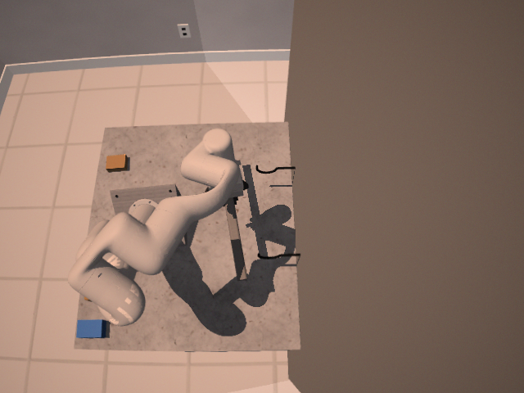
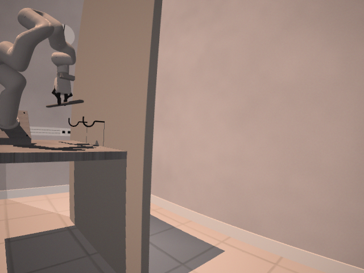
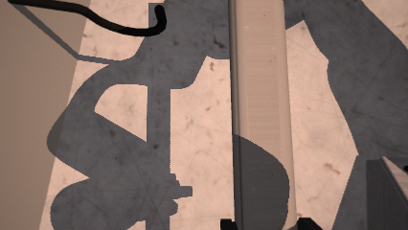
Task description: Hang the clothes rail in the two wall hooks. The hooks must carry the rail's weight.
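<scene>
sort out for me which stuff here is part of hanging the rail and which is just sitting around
Part of the job:
- clothes rail, held in the shut gripper, above the hooks
- far wall hook
- near wall hook
- wall panel carrying the hooks

Just lying about:
- orange block on the table
- blue block at the table corner

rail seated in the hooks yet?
No: in the exterior view the clothes rail is shut in the gripper and hangs in the air above the two wall hooks, touching neither.
</scene>
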{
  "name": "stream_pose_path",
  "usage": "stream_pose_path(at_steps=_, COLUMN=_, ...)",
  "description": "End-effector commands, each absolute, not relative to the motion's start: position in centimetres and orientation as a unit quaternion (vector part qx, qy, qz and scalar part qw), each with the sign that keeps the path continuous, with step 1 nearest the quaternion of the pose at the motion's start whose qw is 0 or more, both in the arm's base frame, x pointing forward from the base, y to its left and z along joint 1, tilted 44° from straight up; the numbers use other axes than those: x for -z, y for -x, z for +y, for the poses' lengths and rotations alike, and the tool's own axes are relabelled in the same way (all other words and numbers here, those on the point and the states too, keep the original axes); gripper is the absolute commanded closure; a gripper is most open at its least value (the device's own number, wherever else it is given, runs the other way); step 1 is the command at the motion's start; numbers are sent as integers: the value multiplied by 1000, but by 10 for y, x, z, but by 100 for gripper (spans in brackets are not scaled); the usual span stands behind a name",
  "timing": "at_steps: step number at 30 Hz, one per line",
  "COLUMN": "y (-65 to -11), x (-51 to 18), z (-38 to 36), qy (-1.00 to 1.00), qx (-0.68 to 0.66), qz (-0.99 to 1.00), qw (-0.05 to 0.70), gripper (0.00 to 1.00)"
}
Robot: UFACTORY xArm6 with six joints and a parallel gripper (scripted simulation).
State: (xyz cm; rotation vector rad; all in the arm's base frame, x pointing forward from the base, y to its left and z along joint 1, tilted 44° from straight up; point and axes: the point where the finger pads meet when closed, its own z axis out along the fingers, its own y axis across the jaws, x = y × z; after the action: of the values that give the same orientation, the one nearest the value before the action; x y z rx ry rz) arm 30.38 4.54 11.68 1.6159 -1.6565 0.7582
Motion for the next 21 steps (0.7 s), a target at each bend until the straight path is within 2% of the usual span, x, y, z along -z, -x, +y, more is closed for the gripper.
stream_pose_path(at_steps=1, y=-305, x=-117, z=46, qy=-617, qx=-295, qz=-645, qw=343, gripper=100)
stream_pose_path(at_steps=21, y=-305, x=-117, z=46, qy=-585, qx=-304, qz=-674, qw=334, gripper=100)
